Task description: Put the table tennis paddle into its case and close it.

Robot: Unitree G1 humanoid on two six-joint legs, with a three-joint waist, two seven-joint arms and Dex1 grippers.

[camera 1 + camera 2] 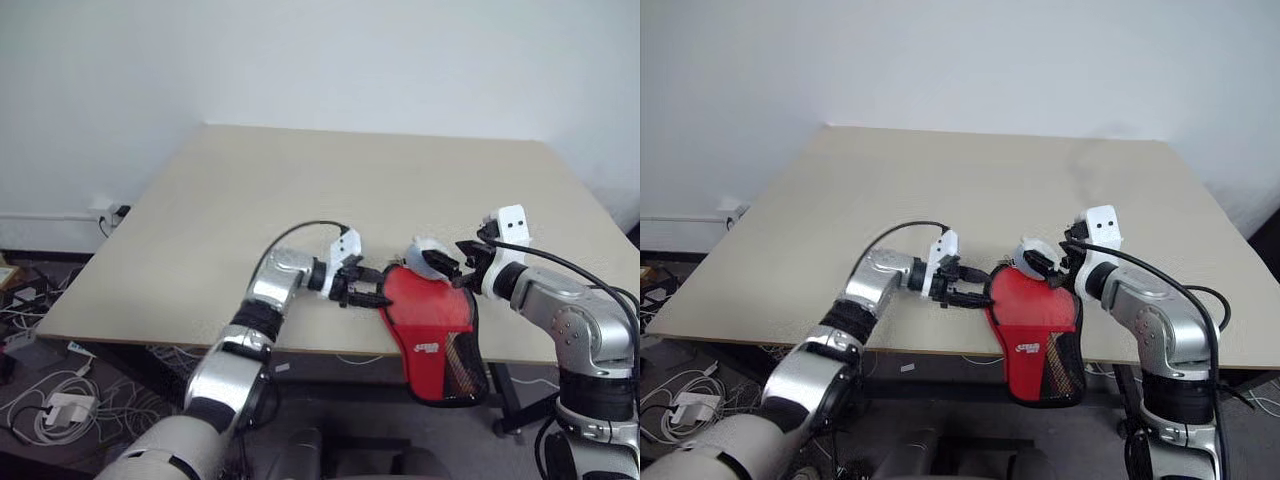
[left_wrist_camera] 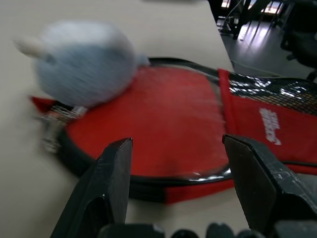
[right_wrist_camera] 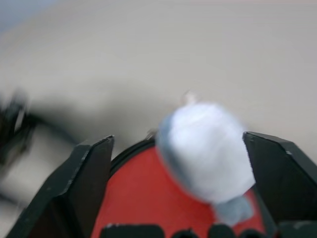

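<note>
The red case (image 1: 430,325) lies at the table's front edge, and its lower end, with the black mesh and white logo, hangs over the edge. A white fluffy ball (image 1: 432,257) rests on the case's upper end. My left gripper (image 1: 368,287) is open, level with the table and just off the case's left rim (image 2: 148,186). My right gripper (image 1: 468,262) hovers open at the case's upper right, with the fluffy ball (image 3: 205,148) in front of its fingers. A smooth red face (image 2: 158,124) shows under clear plastic. I cannot tell whether it is the paddle.
The beige table (image 1: 300,190) stretches bare behind the case up to a white wall. On the floor to the left lie tangled cables and a power strip (image 1: 50,405).
</note>
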